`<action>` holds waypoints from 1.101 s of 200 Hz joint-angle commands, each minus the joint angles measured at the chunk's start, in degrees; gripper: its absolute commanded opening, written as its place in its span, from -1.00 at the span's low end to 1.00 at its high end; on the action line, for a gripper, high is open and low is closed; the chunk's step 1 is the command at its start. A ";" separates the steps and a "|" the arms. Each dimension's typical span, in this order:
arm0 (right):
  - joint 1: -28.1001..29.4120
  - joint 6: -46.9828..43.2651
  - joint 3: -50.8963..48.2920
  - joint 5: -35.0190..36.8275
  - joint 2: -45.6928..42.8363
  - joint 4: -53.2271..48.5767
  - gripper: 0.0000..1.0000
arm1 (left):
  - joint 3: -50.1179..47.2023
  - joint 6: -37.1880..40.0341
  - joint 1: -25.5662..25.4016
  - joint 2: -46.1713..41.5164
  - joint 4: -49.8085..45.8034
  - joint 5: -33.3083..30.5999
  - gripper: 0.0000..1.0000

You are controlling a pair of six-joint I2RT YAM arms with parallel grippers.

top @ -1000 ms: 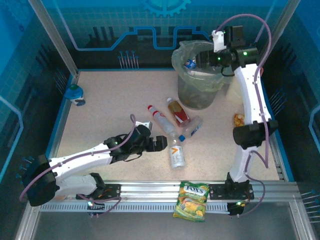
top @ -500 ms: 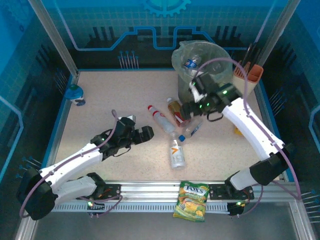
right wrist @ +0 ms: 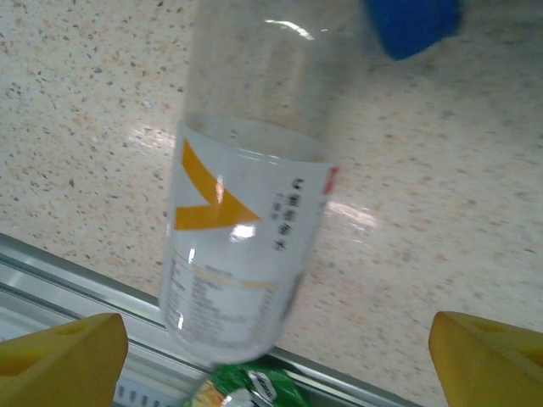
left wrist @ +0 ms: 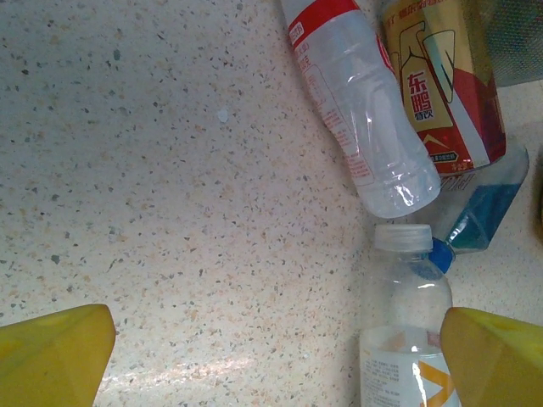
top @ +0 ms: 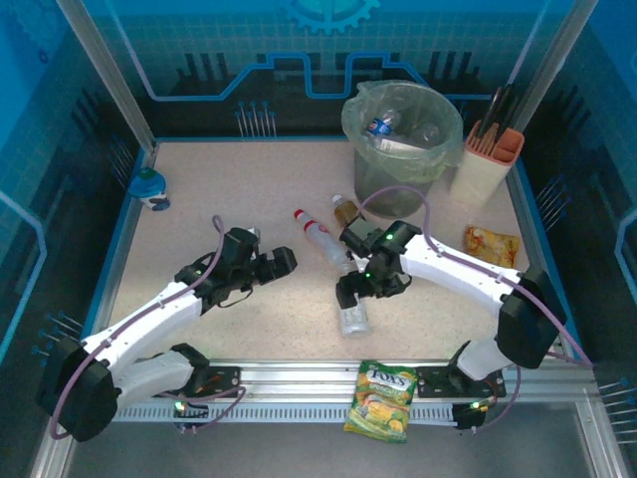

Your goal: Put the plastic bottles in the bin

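Nearest me, the FOX'S candy bag (top: 380, 398) lies across the front rail. Just past it, the white-labelled bottle (top: 352, 319) with the orange chevron lies on its side on the table (top: 219, 189), base toward me, and my right gripper (top: 350, 295) hangs directly over it. In the right wrist view that white-labelled bottle (right wrist: 246, 246) runs down the middle between the yellow fingertips (right wrist: 59, 356), with bare table on both sides of it. The right gripper (right wrist: 273, 363) is spread wide and has hold of nothing. A blue cap (right wrist: 413, 19) lies just beyond the bottle's shoulder.

To the left, my left gripper (top: 286, 263) sits low over bare table, fully spread and empty. In its wrist view, the left gripper (left wrist: 271, 365) has the white-labelled bottle (left wrist: 411, 339) at the right edge of its span, beside one fingertip. Just beyond lie the red-labelled clear bottle (left wrist: 356, 110), the gold-and-red labelled bottle (left wrist: 441, 85) and the blue-labelled bottle (left wrist: 484, 212), crowded together.

At the back stands the bin (top: 393, 191), well apart from both grippers, with bottles (top: 378, 125) inside it.
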 commanded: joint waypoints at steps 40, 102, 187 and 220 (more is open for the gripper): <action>2.03 3.02 -4.32 -3.26 5.88 10.42 0.71 | -1.45 0.57 0.56 -0.09 -0.61 1.07 0.98; 2.03 1.88 -4.51 -2.73 6.93 10.09 0.29 | -1.28 0.75 0.57 1.00 -0.02 0.85 0.99; 2.55 -2.49 3.64 0.36 0.07 1.10 0.09 | -1.71 -0.95 0.77 4.06 5.14 0.52 0.99; 2.55 -6.90 10.05 2.22 -3.21 -3.89 0.06 | -0.67 -1.87 0.87 6.41 5.38 -0.21 0.99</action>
